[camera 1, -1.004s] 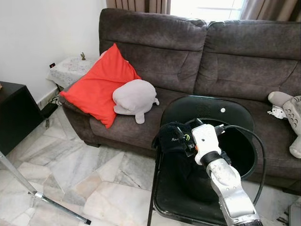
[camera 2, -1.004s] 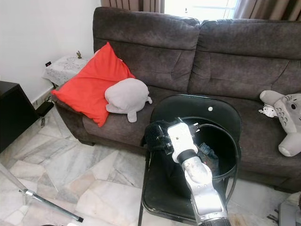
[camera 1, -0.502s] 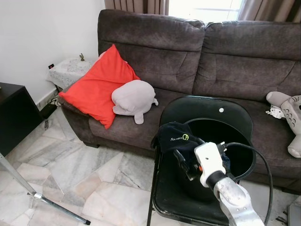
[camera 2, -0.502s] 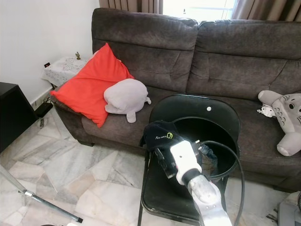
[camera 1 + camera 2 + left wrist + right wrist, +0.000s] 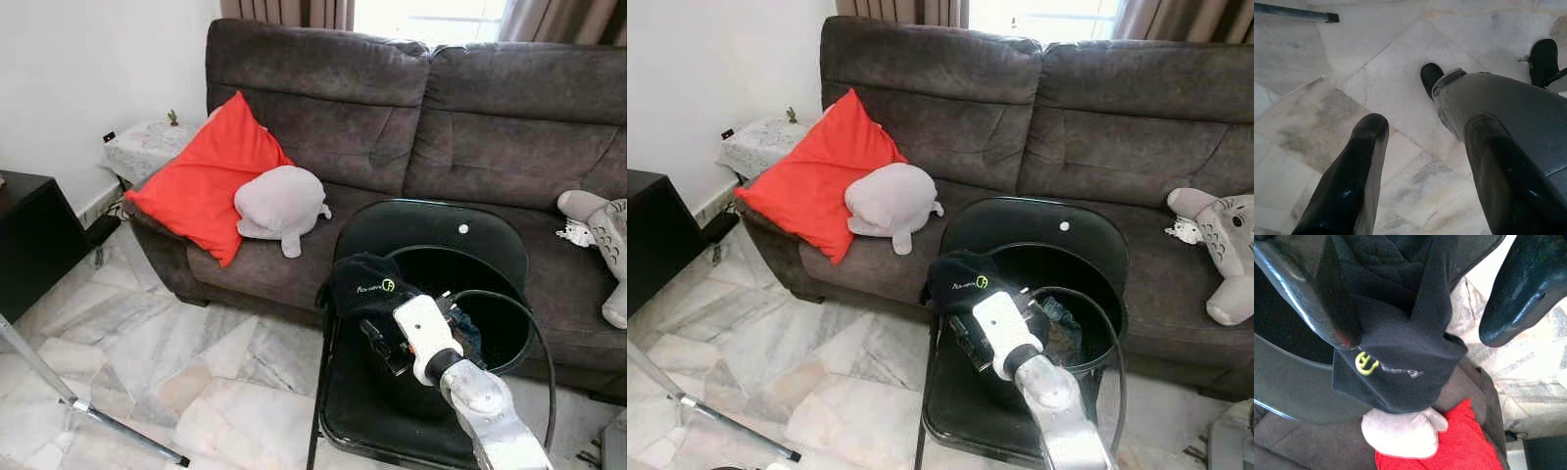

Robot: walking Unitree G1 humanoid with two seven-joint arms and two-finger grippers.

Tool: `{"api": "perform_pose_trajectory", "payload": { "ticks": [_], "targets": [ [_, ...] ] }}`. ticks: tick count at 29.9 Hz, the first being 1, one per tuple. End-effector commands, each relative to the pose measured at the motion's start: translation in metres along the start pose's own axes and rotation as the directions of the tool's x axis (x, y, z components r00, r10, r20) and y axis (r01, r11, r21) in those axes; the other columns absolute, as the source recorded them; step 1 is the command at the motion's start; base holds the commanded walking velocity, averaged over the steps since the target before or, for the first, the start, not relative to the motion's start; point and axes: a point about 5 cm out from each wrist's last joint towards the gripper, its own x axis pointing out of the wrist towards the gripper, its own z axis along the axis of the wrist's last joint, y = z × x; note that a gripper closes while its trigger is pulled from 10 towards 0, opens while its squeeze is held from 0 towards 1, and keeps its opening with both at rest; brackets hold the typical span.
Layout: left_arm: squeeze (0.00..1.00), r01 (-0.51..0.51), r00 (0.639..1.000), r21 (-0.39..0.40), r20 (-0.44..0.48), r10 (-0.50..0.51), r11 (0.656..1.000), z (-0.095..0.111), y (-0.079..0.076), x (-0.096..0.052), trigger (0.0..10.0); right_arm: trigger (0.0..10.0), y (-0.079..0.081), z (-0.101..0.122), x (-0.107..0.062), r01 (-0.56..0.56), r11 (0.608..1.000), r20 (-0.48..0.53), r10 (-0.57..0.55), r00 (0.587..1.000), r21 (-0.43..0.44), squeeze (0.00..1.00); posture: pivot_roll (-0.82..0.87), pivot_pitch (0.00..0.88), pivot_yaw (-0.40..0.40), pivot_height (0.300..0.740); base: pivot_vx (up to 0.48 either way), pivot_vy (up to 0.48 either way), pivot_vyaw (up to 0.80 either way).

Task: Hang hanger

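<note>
No hanger can be seen. A black garment with a yellow logo is draped over the rim of a round black bin, which stands on a black folding chair. My right gripper hovers just below and in front of the garment, open; in the right wrist view its fingers stand wide apart with the garment beyond them. What lies inside the bin is dark. My left gripper hangs open over the marble floor, beside my own leg.
A dark brown sofa stands behind the chair, with a red cushion and a grey plush on it and a plush toy at the right. A black cabinet and a tripod leg are on the left.
A second ago my right gripper was up against the garment at the bin's rim. It has since drawn back toward me and lower. The garment stays draped on the rim.
</note>
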Motion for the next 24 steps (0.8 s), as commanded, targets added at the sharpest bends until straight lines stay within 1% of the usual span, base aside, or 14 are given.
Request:
{"api": "perform_pose_trajectory", "payload": {
  "ticks": [1, 2, 3, 4, 5, 6, 11, 13, 15, 16, 17, 18, 21, 24],
  "targets": [
    [0.0, -0.002, 1.0, 0.01, -0.018, 0.002, 1.0, -0.0038, 0.0023, -0.0007, 10.0, 10.0, -0.0036, -0.0066, 0.0029, 0.022, 0.999, -0.057, -0.024, 0.998, -0.026, 0.0, -0.03, 0.022, 0.041, 0.74, 0.0, 0.0, 0.0],
    [0.0, -0.002, 1.0, 0.011, -0.018, 0.002, 1.0, -0.0038, 0.0023, -0.0007, 10.0, 10.0, -0.0051, -0.0094, 0.0041, 0.029, 0.999, -0.074, -0.031, 0.997, -0.036, 0.0, -0.03, 0.022, 0.041, 0.74, 0.0, 0.0, 0.0],
    [0.0, -0.002, 1.0, 0.012, -0.019, 0.002, 1.0, -0.004, 0.0023, -0.0007, 10.0, 6.5, -0.0064, -0.0104, 0.005, 0.034, 0.999, -0.076, -0.036, 0.996, -0.031, 0.0, -0.03, 0.023, 0.042, 0.74, 0.0, 0.0, 0.0],
    [0.0, -0.002, 1.0, 0.012, -0.019, 0.002, 1.0, -0.004, 0.0023, -0.0007, 10.0, 6.5, -0.0064, -0.0104, 0.005, 0.034, 0.999, -0.076, -0.036, 0.996, -0.031, 0.0, -0.03, 0.023, 0.042, 0.74, 0.0, 0.0, 0.0],
    [0.0, -0.002, 1.0, 0.011, -0.019, 0.002, 1.0, -0.0042, 0.0023, -0.0007, 10.0, 2.9, -0.0072, -0.0098, 0.0054, 0.038, 0.999, -0.071, -0.04, 0.997, -0.024, 0.0, -0.03, 0.023, 0.043, 0.74, 0.0, 0.0, 0.0],
    [0.0, -0.003, 1.0, 0.012, -0.019, 0.003, 1.0, -0.0044, 0.0023, -0.0008, 10.0, 1.4, -0.0079, -0.0092, 0.006, 0.042, 0.999, -0.068, -0.044, 0.997, -0.022, 0.0, -0.03, 0.023, 0.043, 0.74, 0.0, 0.0, 0.0],
    [0.0, -0.003, 1.0, 0.012, -0.02, 0.003, 1.0, -0.0045, 0.0023, -0.0007, 10.0, 1.0, -0.0085, -0.0089, 0.007, 0.047, 0.999, -0.067, -0.049, 0.997, -0.028, 0.0, -0.03, 0.023, 0.042, 0.74, 0.0, 0.0, 0.0],
    [0.0, -0.003, 1.0, 0.012, -0.02, 0.004, 1.0, -0.0044, 0.0023, -0.0007, 10.0, 1.4, -0.0098, -0.0084, 0.0087, 0.057, 0.998, -0.064, -0.059, 0.996, -0.029, 0.0, -0.03, 0.022, 0.042, 0.74, 0.0, 0.0, 0.0],
    [0.0, -0.004, 1.0, 0.012, -0.02, 0.004, 1.0, -0.0044, 0.0024, -0.0007, 10.0, 1.5, -0.0099, -0.0084, 0.009, 0.059, 0.998, -0.064, -0.061, 0.996, -0.029, 0.0, -0.03, 0.022, 0.042, 0.74, 0.0, 0.0, 0.0],
    [0.0, -0.004, 1.0, 0.014, -0.02, 0.005, 1.0, -0.0044, 0.0025, -0.0008, 10.0, 2.0, -0.0096, -0.0083, 0.0095, 0.06, 0.997, -0.064, -0.062, 0.996, -0.042, 0.0, -0.03, 0.023, 0.042, 0.74, 0.0, 0.0, 0.0],
    [0.0, -0.004, 1.0, 0.014, -0.02, 0.005, 1.0, -0.0044, 0.0025, -0.0008, 10.0, 2.0, -0.0096, -0.0083, 0.0095, 0.06, 0.997, -0.064, -0.062, 0.996, -0.042, 0.0, -0.03, 0.023, 0.042, 0.74, 0.0, 0.0, 0.0],
    [0.0, -0.005, 1.0, 0.014, -0.02, 0.005, 1.0, -0.0043, 0.0025, -0.0008, 10.0, 1.0, -0.0086, -0.0083, 0.0097, 0.059, 0.997, -0.061, -0.062, 0.996, -0.044, 0.0, -0.03, 0.023, 0.042, 0.74, 0.0, 0.0, 0.0],
    [0.0, -0.005, 1.0, 0.014, -0.02, 0.006, 1.0, -0.0043, 0.0026, -0.0008, 10.0, 0.4, -0.0073, -0.0089, 0.0092, 0.063, 0.997, -0.06, -0.065, 0.996, -0.037, 0.0, -0.03, 0.023, 0.043, 0.74, 0.0, 0.0, 0.0],
    [0.0, -0.004, 1.0, 0.016, -0.022, 0.005, 1.0, -0.0044, 0.0025, -0.0007, 10.0, 0.4, -0.0043, -0.0108, 0.0081, 0.054, 0.997, -0.062, -0.057, 0.996, -0.051, 0.0, -0.03, 0.023, 0.043, 0.74, 0.0, 0.0, 0.0]
  ]
}}
